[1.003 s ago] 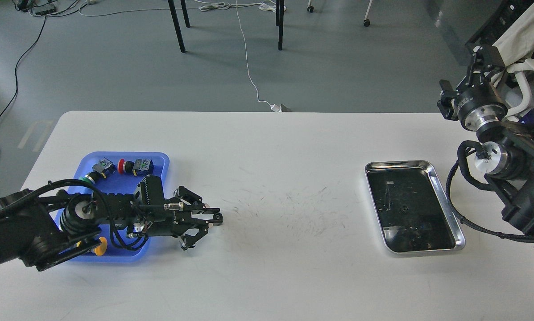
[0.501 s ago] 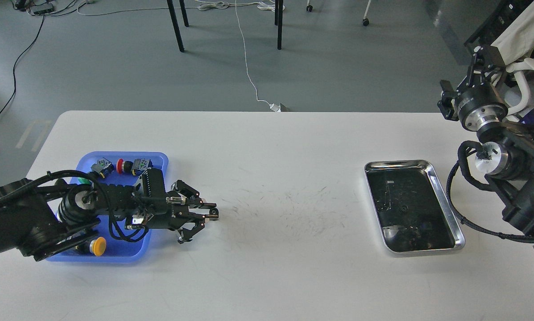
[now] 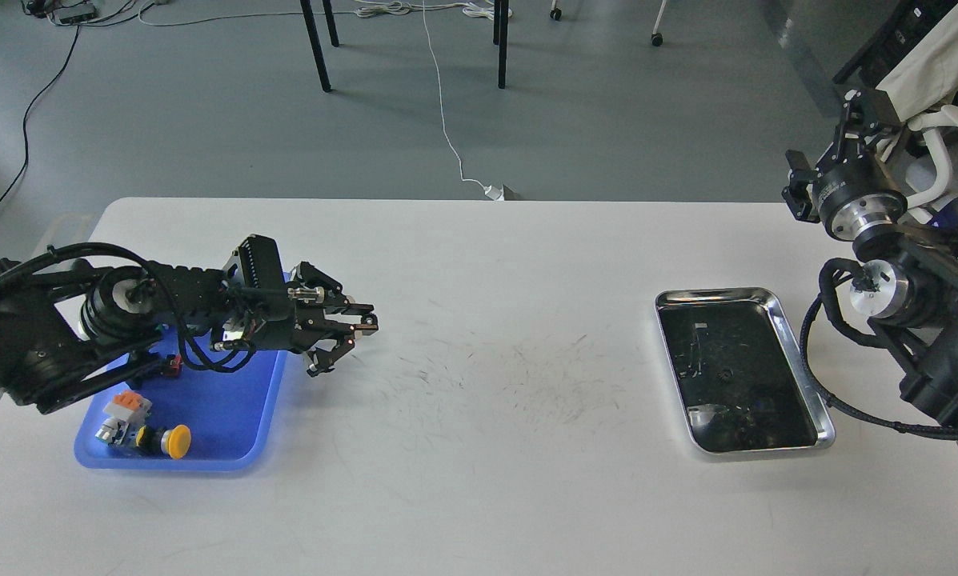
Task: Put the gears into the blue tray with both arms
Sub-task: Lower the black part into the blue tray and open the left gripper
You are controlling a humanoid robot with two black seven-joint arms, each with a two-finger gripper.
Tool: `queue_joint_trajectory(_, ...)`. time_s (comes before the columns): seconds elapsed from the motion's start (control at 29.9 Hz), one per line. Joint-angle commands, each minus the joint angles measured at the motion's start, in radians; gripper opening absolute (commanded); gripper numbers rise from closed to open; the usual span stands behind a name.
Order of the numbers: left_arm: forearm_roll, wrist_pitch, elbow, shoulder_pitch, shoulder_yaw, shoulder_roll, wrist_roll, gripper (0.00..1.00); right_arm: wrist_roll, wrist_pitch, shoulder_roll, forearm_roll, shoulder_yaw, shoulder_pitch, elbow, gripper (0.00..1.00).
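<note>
White worktop [image 3: 479,480] carries both trays; left fingers [image 3: 349,336] hover spread and empty beside the blue tray [image 3: 230,416], right fingers open and raised, so fetching a gear [image 3: 721,374] from the silver tray [image 3: 799,360] seems next.

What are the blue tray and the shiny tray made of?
The blue tray looks like plastic: an even, dull blue with soft rounded corners and no sharp glints. The silver tray is most likely polished metal, perhaps steel: its rim gleams bright and its floor mirrors dark shapes above it.
</note>
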Motion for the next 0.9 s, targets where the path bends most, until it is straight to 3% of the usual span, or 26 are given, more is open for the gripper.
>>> queue_joint_trajectory(0.0, -0.002, -0.006, 0.003, -0.027, 0.008, 0.033, 0.0, 0.07, 0.0, 0.0, 0.0, 0.0, -0.002, 0.001, 0.001, 0.99)
queue_joint_trajectory(0.43, -0.004, 0.0, 0.011, 0.013, 0.038, 0.197, 0.0, 0.07, 0.0, 0.006, -0.006, 0.0, -0.008, 0.005, 0.001, 0.99)
queue_joint_trajectory(0.87, -0.019, 0.003, 0.046, 0.098, 0.037, 0.226, 0.0, 0.08, 0.0, 0.006, -0.001, -0.001, -0.01, 0.01, 0.0, 0.99)
